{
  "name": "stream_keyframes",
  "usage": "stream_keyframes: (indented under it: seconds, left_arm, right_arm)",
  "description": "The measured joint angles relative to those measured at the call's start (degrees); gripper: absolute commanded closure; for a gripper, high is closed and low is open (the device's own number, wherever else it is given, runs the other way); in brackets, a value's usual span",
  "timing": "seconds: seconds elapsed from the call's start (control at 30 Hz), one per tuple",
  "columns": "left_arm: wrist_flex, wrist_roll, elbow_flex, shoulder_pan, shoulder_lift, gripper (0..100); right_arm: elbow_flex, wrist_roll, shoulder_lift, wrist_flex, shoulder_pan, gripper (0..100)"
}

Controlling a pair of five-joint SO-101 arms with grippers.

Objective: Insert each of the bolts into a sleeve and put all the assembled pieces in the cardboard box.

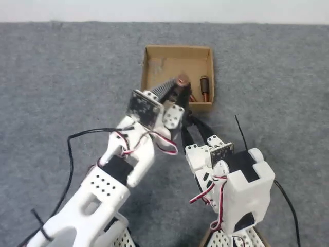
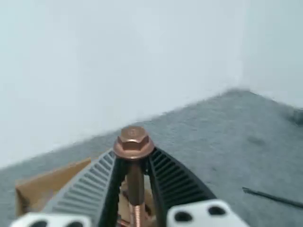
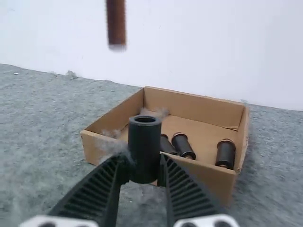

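Observation:
My left gripper (image 1: 179, 87) (image 2: 134, 160) is shut on a copper bolt (image 2: 134, 142) held upright, head up, over the near edge of the cardboard box (image 1: 177, 49) (image 3: 195, 97). My right gripper (image 3: 143, 166) (image 1: 187, 121) is shut on a black sleeve (image 3: 144, 147), standing upright with its bore open upward, just in front of the box. In the right wrist view the bolt's threaded end (image 3: 116, 21) hangs above the sleeve and a little to one side, apart from it. Three assembled pieces (image 3: 183, 145) (image 1: 204, 87) lie inside the box.
Grey carpet (image 1: 61, 77) covers the table around the box. A thin black cable (image 1: 240, 132) lies to the right of the right arm. A white wall (image 3: 213, 42) stands behind the box. The two arms stand close together in front of the box.

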Motion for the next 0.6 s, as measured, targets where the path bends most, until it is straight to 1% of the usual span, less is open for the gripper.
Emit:
stream_keyframes:
  seconds: [0.07,0.3,0.47,0.6]
  left_arm:
    - [0.0,0.5,0.4,1.1,0.0,99]
    - [0.0,7.5,0.4,1.2,0.0,99]
    - [-1.0,8.0,0.4,-0.4,0.9,99]
    - [-3.6,8.1,-0.9,-0.9,8.3,99]
  right_arm:
    - [0.0,0.0,0.0,0.0,0.0,99.1]
    - [0.0,0.0,0.0,0.0,-0.2,99.1]
    - [0.0,0.0,0.0,0.0,-0.2,99.1]
    - [0.0,0.0,0.0,0.0,-0.2,99.1]
